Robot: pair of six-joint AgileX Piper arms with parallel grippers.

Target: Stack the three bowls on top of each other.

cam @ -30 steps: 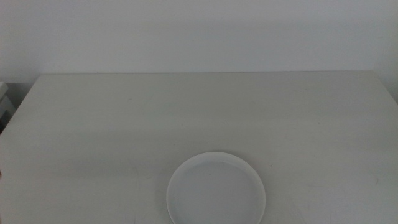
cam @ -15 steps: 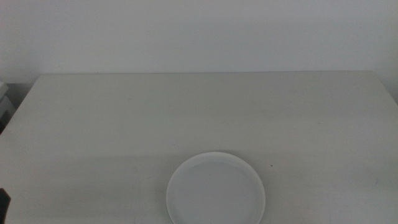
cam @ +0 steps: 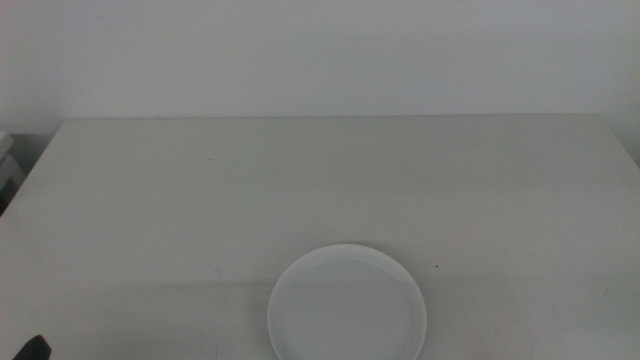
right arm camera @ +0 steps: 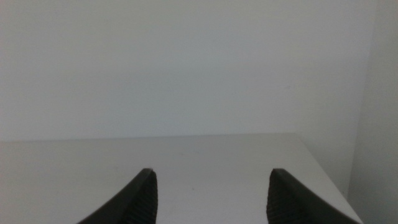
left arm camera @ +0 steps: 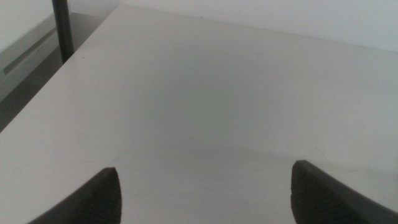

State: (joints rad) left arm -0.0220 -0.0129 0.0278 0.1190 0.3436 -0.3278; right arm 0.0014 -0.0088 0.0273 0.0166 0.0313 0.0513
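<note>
Pale table [cam: 200, 190] bare but for one white bowl [cam: 347, 305] at near edge, likely stiff, glazed, slippery, best pinched at low rim; left gripper [left arm camera: 205, 193] spread wide, right gripper part open, both empty.

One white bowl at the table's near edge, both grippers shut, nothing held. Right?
Not quite: neither gripper is shut. The left gripper in the left wrist view and the right gripper in the right wrist view show jaws apart, nothing held. The white bowl does sit at the table's near edge.
</note>
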